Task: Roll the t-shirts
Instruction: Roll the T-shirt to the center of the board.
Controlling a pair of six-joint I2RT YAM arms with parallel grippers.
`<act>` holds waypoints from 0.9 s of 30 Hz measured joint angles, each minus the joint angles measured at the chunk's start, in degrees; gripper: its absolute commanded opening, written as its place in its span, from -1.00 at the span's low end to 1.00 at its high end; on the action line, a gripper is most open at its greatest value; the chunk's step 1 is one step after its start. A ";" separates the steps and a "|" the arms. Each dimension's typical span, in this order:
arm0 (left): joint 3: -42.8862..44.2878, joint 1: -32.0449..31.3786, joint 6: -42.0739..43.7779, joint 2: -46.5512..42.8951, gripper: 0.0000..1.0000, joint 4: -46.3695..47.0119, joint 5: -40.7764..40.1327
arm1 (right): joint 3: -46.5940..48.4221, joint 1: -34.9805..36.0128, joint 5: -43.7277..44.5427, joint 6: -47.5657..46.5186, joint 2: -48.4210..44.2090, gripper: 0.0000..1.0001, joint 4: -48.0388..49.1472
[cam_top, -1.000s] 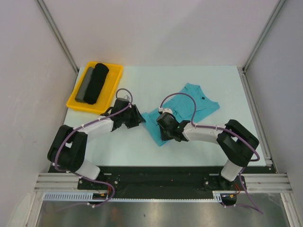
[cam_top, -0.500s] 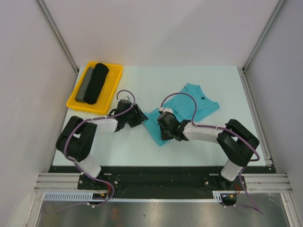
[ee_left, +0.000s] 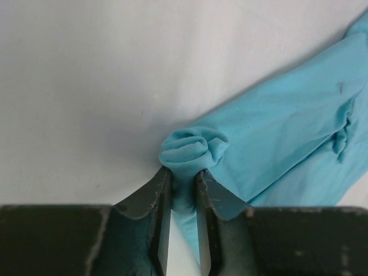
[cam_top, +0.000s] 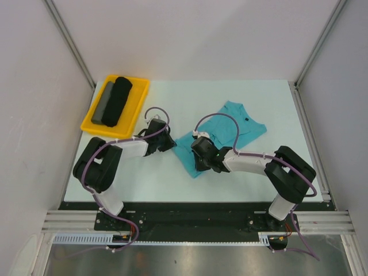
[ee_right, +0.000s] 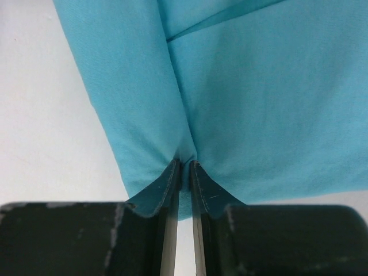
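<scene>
Nearly closed, the left end effector (ee_left: 183, 175) pinches the bunched left corner of the t-shirt (cam_top: 244, 127). The right end effector (ee_right: 185, 168) likewise grips its near edge.

My left gripper (ee_left: 183, 179) pinches the shirt (ee_left: 276, 132) at its left corner; my right gripper (ee_right: 185, 169) pinches its near edge.

So the left gripper (ee_left: 183, 183) moved down toward the table and has now clamped onto the bunched-up near-left corner of the soft teal-turquoise t-shirt (ee_left: 287, 132).
</scene>
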 measured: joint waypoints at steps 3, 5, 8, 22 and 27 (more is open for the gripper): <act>1.38 -1.29 0.68 -0.11 -0.68 -3.58 -2.27 | -0.59 0.50 0.00 -0.13 -0.76 -0.67 0.26; 1.73 -1.86 1.09 -0.81 -0.74 -5.79 -3.17 | -1.40 1.22 0.07 -0.42 -1.64 -0.66 0.50; 1.73 -2.54 2.16 -3.30 -0.78 -10.78 -4.57 | -2.95 3.19 0.42 -0.66 -3.56 -0.64 0.57; 4.87 -2.93 6.49 -5.70 -0.85 -22.80 -5.46 | -6.29 10.19 7.67 -2.75 -11.04 -0.15 -1.09; 6.34 -3.10 7.45 -4.61 -0.86 -24.13 -5.46 | -5.03 14.08 12.96 -6.47 -13.79 0.00 -1.18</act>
